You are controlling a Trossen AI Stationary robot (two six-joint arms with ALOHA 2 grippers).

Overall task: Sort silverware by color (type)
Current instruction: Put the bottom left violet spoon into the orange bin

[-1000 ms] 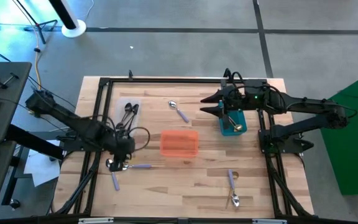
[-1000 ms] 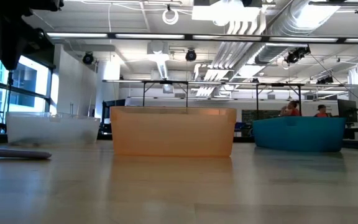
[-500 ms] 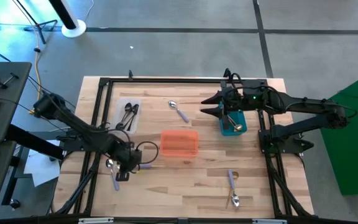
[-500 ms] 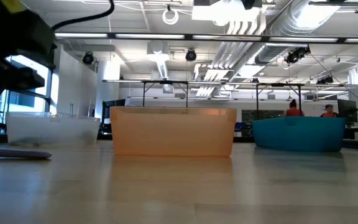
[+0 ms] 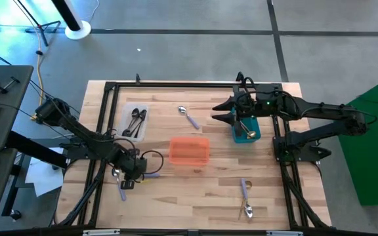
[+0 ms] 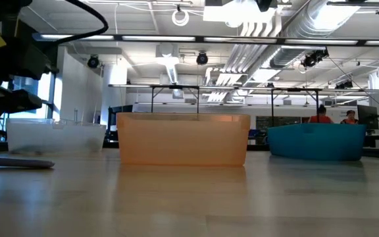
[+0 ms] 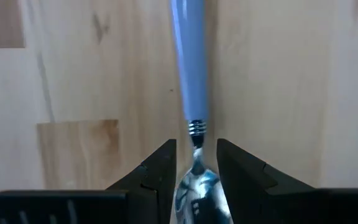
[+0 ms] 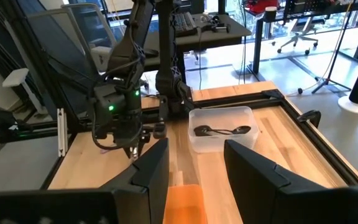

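- I had the left gripper (image 5: pixel 127 176) low over the table's left front area, left of the orange bin (image 5: pixel 189 151); in the left wrist view its fingers (image 7: pixel 160 171) stood apart on either side of a lavender-handled spoon (image 7: pixel 191 93).
- That spoon lay flat on the wood, bowl between the fingertips, handle running straight away from the gripper. I could not tell whether the pads touched the bowl; a narrow gap showed on each side.
- From above, a second lavender-handled spoon (image 5: pixel 121 191) lay just in front of the left gripper.
- The right gripper (image 5: pixel 240 117) hung over the teal bin (image 5: pixel 247 129) at the table's right rear. In the right wrist view its fingers (image 8: pixel 151 168) were spread with nothing between them.
- A spoon (image 5: pixel 242 128) stood slanted inside the teal bin; I could not judge its colour.
- Black spoons (image 5: pixel 135 121) lay in the clear bin (image 5: pixel 126 113) at the left rear; the right wrist view showed them (image 8: pixel 222 130) side by side on the bin floor.
- One lavender-handled spoon (image 5: pixel 189 117) lay loose between the clear and teal bins, behind the orange bin.
- Two more spoons (image 5: pixel 246 196) lay together near the front edge, right of centre, one with a pale lavender handle.
- In the low view the orange bin (image 6: pixel 183 139) sat centre, the clear bin (image 6: pixel 54 135) to one side, the teal bin (image 6: pixel 316 141) to the other.
- People (image 6: pixel 334 117) showed in the room beyond the teal bin.
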